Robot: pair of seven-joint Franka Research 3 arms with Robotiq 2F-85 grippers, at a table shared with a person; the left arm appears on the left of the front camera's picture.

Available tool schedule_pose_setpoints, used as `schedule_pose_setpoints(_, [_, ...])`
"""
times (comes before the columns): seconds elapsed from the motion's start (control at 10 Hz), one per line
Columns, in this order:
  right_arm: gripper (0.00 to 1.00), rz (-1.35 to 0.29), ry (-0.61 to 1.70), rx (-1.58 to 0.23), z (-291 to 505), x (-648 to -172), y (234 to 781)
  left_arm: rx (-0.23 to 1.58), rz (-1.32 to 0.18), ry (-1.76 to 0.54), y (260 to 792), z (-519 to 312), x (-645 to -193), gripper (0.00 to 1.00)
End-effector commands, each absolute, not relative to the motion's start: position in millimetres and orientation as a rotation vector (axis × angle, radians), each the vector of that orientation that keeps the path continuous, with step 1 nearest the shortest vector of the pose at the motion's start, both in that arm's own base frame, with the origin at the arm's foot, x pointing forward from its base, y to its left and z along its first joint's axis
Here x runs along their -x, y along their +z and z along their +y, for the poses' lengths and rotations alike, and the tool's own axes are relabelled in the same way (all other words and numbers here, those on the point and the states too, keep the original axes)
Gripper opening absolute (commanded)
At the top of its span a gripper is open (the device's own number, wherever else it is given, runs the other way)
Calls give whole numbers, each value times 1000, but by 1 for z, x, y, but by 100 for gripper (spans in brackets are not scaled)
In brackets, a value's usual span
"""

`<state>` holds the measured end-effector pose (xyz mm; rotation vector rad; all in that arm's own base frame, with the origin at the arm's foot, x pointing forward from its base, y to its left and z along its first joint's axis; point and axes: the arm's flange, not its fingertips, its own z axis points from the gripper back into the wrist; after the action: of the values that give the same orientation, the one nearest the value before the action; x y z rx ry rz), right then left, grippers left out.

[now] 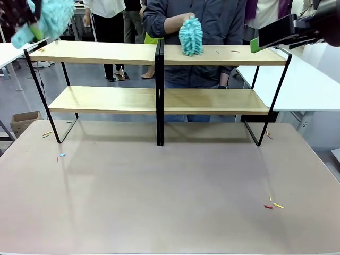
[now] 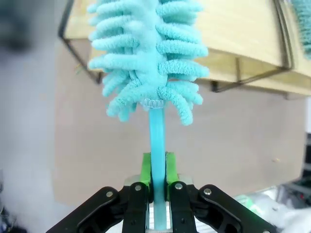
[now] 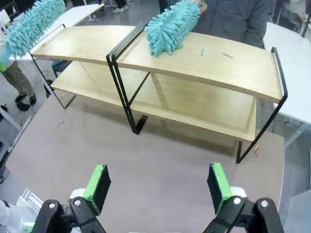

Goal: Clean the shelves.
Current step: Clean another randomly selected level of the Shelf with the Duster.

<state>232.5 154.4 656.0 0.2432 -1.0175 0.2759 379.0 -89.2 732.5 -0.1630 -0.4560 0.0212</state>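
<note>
The shelves (image 1: pixel 159 101) stand across the far half of the table, two black-framed racks side by side, each with two wooden boards. My left gripper (image 2: pixel 156 167) is shut on the handle of a teal fluffy duster (image 2: pixel 150 53), held in the air past the racks' left end (image 1: pixel 33 32). A person's hand presses a second teal duster (image 1: pixel 190 36) onto the right rack's top board just right of the central posts. My right gripper (image 3: pixel 158 187) hangs open and empty, high at the racks' right end (image 1: pixel 265 38). Small coloured scraps (image 3: pixel 201 51) lie on the right rack's top board.
Coloured scraps lie on the beige tabletop at the front right (image 1: pixel 273 205) and at the left (image 1: pixel 61 155). White side tables (image 1: pixel 308 85) flank the racks. A cardboard box (image 1: pixel 24 119) sits on the floor at the left. People stand behind the racks.
</note>
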Motion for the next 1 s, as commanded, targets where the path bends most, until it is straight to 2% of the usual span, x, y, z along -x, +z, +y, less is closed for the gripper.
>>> schedule_pose_setpoints(0.0, [100, -1023, 269, -234, 154, -233, 657, 456, -462, -251, 759, -33, -365, 13])
schedule_pose_setpoints(0.2, [100, -1023, 269, -234, 154, -233, 657, 626, -460, -458, 787, 32, -357, 13])
schedule_pose_setpoints(0.4, [100, -1023, 269, -234, 154, -233, 657, 795, -515, -560, 797, 103, -347, 13])
schedule_pose_setpoints(0.6, [100, -1023, 269, -234, 154, -233, 657, 961, -527, -512, 783, 152, -343, 13])
schedule_pose_setpoints(0.7, [100, -1023, 269, -234, 154, -233, 657, 982, -529, -383, 770, 156, -349, 13])
schedule_pose_setpoints(0.8, [100, -1023, 269, -234, 154, -233, 657, 880, -575, -548, 782, 143, -326, 13])
schedule_pose_setpoints(0.9, [100, -1023, 269, -234, 154, -233, 657, 880, -575, -548, 782, 143, -326, 13])
